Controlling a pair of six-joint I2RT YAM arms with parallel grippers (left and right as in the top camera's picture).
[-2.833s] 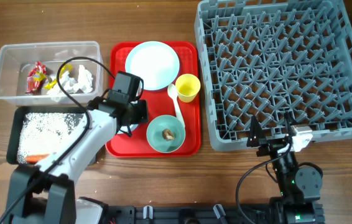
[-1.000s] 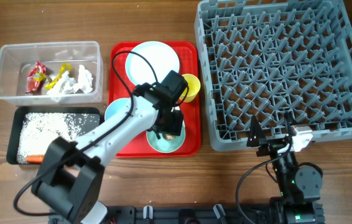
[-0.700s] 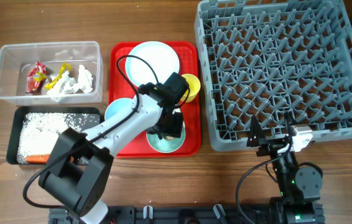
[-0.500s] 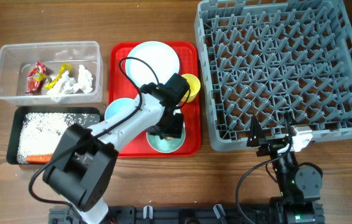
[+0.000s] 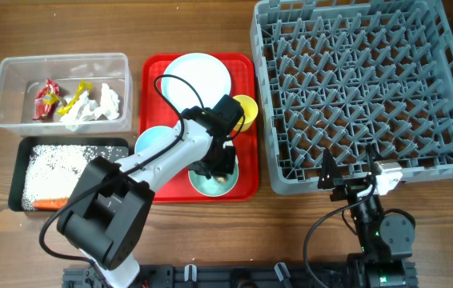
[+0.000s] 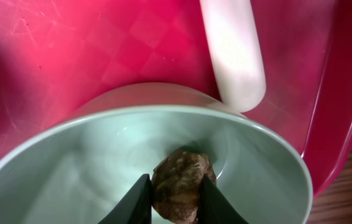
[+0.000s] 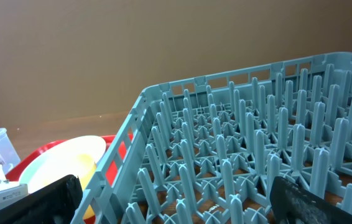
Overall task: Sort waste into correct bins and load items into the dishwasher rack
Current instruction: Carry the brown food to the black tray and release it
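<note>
My left gripper (image 5: 219, 166) reaches down into a mint bowl (image 5: 208, 182) on the red tray (image 5: 246, 164). In the left wrist view its jaws (image 6: 175, 202) are shut on the small brown nut-like lump (image 6: 179, 186), still low inside the bowl (image 6: 89, 155). The white spoon (image 6: 232, 56) lies just beyond the bowl. A second light blue bowl (image 5: 150, 142), the white plate (image 5: 197, 80) and the yellow cup (image 5: 246, 108) sit on the tray. The grey rack (image 5: 362, 88) stands at the right. My right gripper (image 5: 346, 180) is open and empty at the rack's near edge (image 7: 182, 211).
The clear bin (image 5: 6, 88) at the left holds red and yellow wrappers (image 5: 49, 100) and white tissue (image 5: 98, 104). The black bin (image 5: 17, 172) below it holds rice (image 5: 62, 164) and the carrot (image 5: 50, 203). The left arm's cable loops over the tray.
The left arm swung from the tray's left edge over to the mint bowl and lowered into it; its jaws now close on the brown lump. The right arm has not moved.
</note>
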